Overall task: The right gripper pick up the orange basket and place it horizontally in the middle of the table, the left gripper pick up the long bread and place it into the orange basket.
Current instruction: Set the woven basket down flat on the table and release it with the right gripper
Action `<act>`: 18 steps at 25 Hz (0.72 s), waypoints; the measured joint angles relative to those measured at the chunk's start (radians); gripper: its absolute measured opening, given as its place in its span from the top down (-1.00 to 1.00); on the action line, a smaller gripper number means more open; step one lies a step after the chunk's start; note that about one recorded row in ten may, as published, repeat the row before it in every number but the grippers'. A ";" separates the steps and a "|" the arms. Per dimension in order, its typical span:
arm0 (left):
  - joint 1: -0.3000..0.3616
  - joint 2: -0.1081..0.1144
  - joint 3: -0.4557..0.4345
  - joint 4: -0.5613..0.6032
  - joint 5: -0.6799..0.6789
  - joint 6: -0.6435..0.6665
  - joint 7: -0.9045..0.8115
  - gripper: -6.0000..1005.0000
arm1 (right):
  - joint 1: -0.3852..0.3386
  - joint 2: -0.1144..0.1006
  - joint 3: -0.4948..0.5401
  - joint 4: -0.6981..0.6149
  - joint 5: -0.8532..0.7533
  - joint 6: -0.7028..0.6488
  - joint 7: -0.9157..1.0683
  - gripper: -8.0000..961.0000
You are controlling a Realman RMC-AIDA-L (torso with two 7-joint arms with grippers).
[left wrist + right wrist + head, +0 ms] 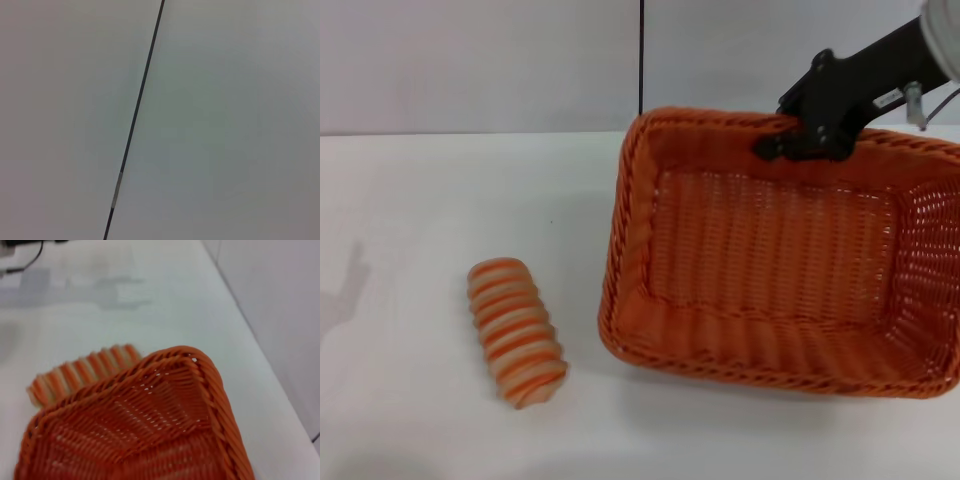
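The orange basket (775, 255) takes up the right half of the head view, tipped so its open inside faces the camera. My right gripper (808, 140) reaches in from the upper right and is shut on the basket's far braided rim. The long bread (516, 331) lies on the white table (410, 200) to the left of the basket, a short gap from its near-left corner. From the right wrist, a corner of the orange basket (135, 435) fills the lower middle of the frame with the long bread (80, 372) partly hidden behind it. The left gripper shows in part at the top left edge of the right wrist view.
A pale wall with a dark vertical seam (642, 55) runs behind the table's far edge. The left wrist view holds only that wall and seam (135, 110). Bare tabletop (440, 200) spreads left of the bread and in front of the basket.
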 joint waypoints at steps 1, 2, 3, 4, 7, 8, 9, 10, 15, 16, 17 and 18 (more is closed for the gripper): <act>0.001 0.000 0.000 0.000 0.000 0.000 0.000 -0.60 | 0.003 0.002 -0.017 -0.010 0.001 -0.015 -0.010 0.68; 0.001 0.000 -0.001 0.000 0.000 0.000 0.002 -0.60 | 0.014 0.007 -0.036 -0.040 0.007 -0.040 -0.032 0.68; 0.001 0.000 -0.001 0.000 0.000 0.000 0.002 -0.60 | 0.014 0.007 -0.036 -0.040 0.007 -0.040 -0.032 0.68; 0.001 0.000 -0.002 0.000 0.000 -0.002 0.002 -0.60 | 0.024 0.010 -0.037 -0.061 0.007 -0.050 -0.048 0.68; 0.002 0.000 -0.006 0.000 0.000 -0.002 0.001 -0.60 | 0.055 0.023 -0.046 -0.124 0.004 -0.070 -0.100 0.68; 0.002 0.000 -0.006 0.000 0.000 -0.002 0.001 -0.60 | 0.055 0.023 -0.046 -0.124 0.004 -0.070 -0.100 0.68; 0.003 0.000 -0.007 0.000 -0.001 -0.002 0.001 -0.60 | 0.056 0.027 -0.056 -0.127 0.003 -0.083 -0.107 0.68; 0.004 0.000 -0.007 0.000 -0.002 -0.002 0.000 -0.60 | 0.057 0.031 -0.067 -0.128 0.002 -0.095 -0.114 0.68; 0.005 0.000 -0.008 0.000 -0.005 -0.006 0.000 -0.60 | 0.048 0.036 -0.090 -0.124 0.004 -0.150 -0.157 0.68; 0.005 0.000 -0.008 0.000 -0.005 -0.006 0.000 -0.60 | 0.045 0.037 -0.090 -0.122 0.004 -0.162 -0.164 0.68; 0.005 0.000 -0.008 0.000 -0.006 -0.006 0.000 -0.60 | 0.036 0.038 -0.090 -0.117 0.006 -0.187 -0.180 0.68; 0.005 0.000 -0.008 0.000 -0.006 -0.006 0.000 -0.60 | 0.036 0.038 -0.090 -0.117 0.006 -0.187 -0.180 0.68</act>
